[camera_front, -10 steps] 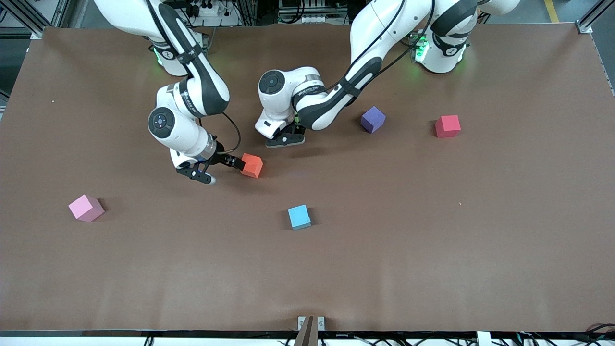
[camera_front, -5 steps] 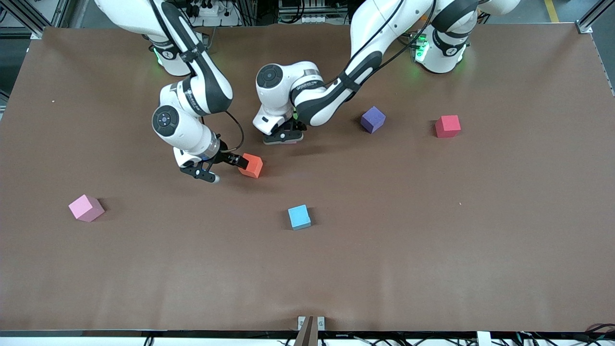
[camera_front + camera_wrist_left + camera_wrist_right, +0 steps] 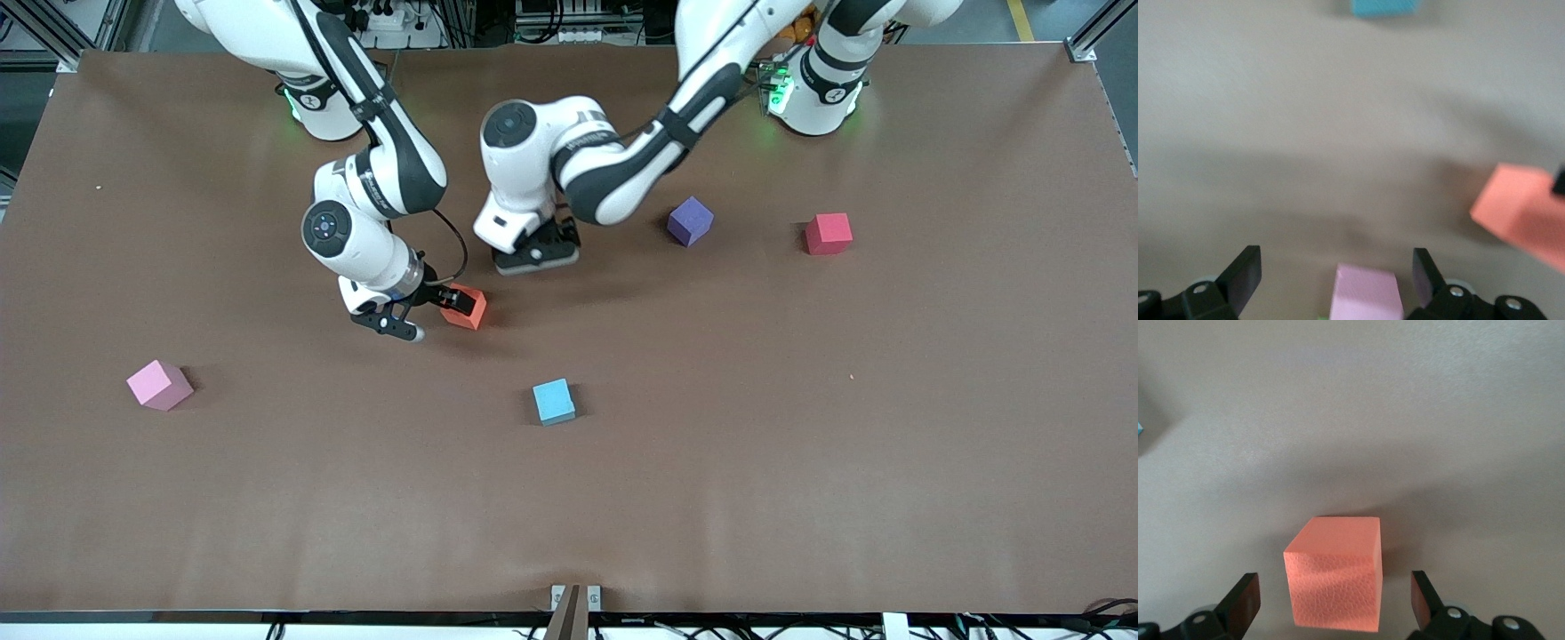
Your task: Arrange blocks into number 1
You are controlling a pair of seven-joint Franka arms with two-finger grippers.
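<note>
My right gripper (image 3: 434,313) stands open low over the table, and the orange block (image 3: 468,308) lies below its fingers. The right wrist view shows this orange block (image 3: 1335,580) below the gripper's (image 3: 1335,595) gap. My left gripper (image 3: 537,254) is open, a short way toward the arms' bases from the orange block. Under that gripper (image 3: 1337,268) the left wrist view shows a pink block (image 3: 1363,295) with a green sliver (image 3: 1322,318) at its edge. Both are hidden in the front view. Another pink block (image 3: 158,384), the light blue (image 3: 554,401), purple (image 3: 690,220) and red (image 3: 828,233) blocks lie apart.
The brown table (image 3: 800,427) has wide bare room nearer the front camera. The left wrist view also catches the orange block (image 3: 1521,217) and the light blue block (image 3: 1385,7). Both arms' elbows crowd the middle near the bases.
My right gripper has slid toward the orange block, which stayed put, and is now above it. The left gripper has risen well off the block it stood over.
</note>
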